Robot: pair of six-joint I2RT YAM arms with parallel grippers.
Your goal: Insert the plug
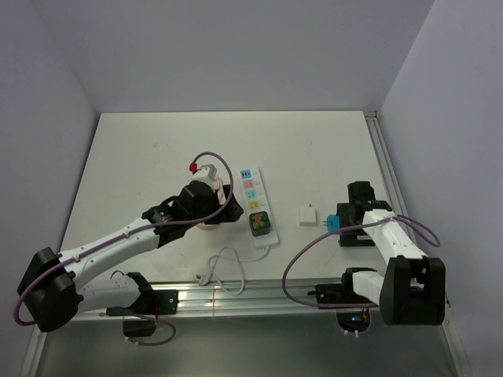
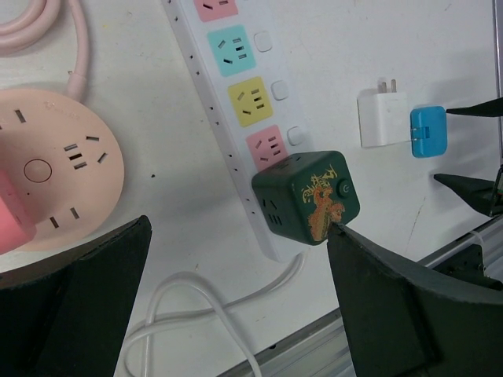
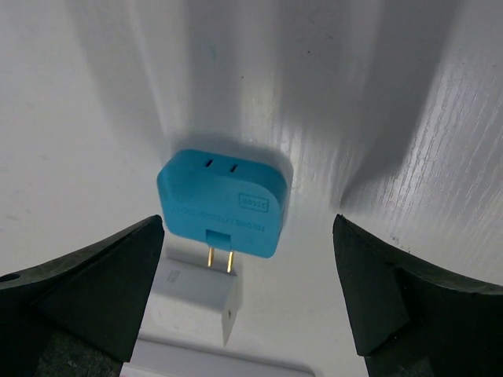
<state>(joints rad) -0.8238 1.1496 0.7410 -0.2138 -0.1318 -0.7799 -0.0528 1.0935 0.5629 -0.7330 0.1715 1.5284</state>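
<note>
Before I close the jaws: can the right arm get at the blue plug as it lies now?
Probably yes. The right gripper is open, one finger on each side of the blue plug, nothing between. The white charger lies right at its prongs and may get nudged.

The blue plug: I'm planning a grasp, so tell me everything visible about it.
The blue plug is a flat, glossy turquoise plastic block with rounded corners, two slots, a small moulded label and two brass-coloured prongs. It rests on the white table, prongs pointing at the white charger beside it; whether they touch is unclear. It sits between the fingers of the open right gripper, untouched.
</note>
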